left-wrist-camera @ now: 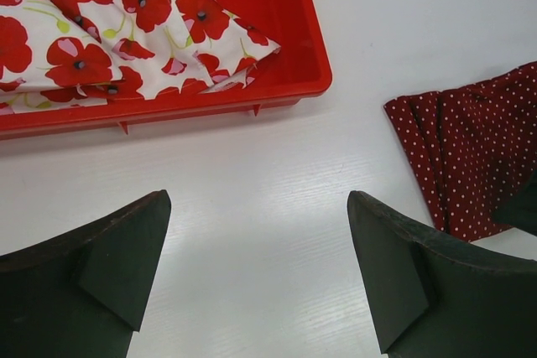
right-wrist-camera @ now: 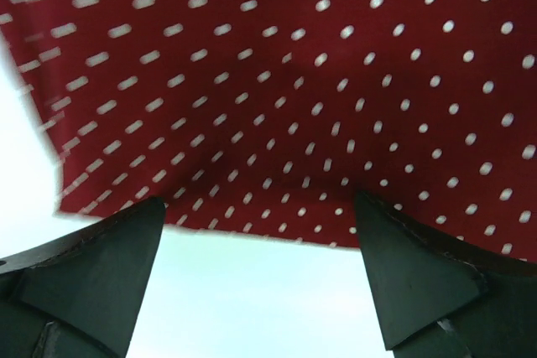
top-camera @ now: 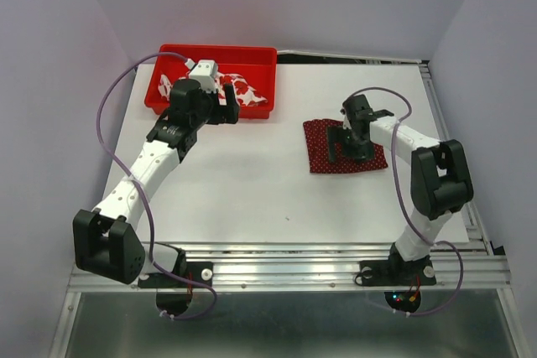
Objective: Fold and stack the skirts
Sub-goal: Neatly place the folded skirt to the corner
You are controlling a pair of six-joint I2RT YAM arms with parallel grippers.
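Observation:
The dark red skirt with white polka dots (top-camera: pixel 325 154) lies folded flat on the white table (top-camera: pixel 252 190), right of centre. My right gripper (top-camera: pixel 348 150) hovers right over it, jaws wide open and holding nothing; in the right wrist view the skirt (right-wrist-camera: pixel 277 81) fills the top and its near hem runs between the fingertips of the gripper (right-wrist-camera: pixel 258 203). The white skirt with red flowers (top-camera: pixel 239 90) lies crumpled in the red tray (top-camera: pixel 252 56). My left gripper (top-camera: pixel 228 106) is open and empty over bare table (left-wrist-camera: pixel 252 165), just in front of the tray (left-wrist-camera: pixel 294 6) and the flowered skirt (left-wrist-camera: pixel 101 39).
In the left wrist view the polka-dot skirt (left-wrist-camera: pixel 478 157) shows at the right edge. The tray's front wall (left-wrist-camera: pixel 168 111) stands between the left gripper and the flowered skirt. White walls enclose the table on three sides, and a metal rail (top-camera: pixel 294 257) runs along the near edge.

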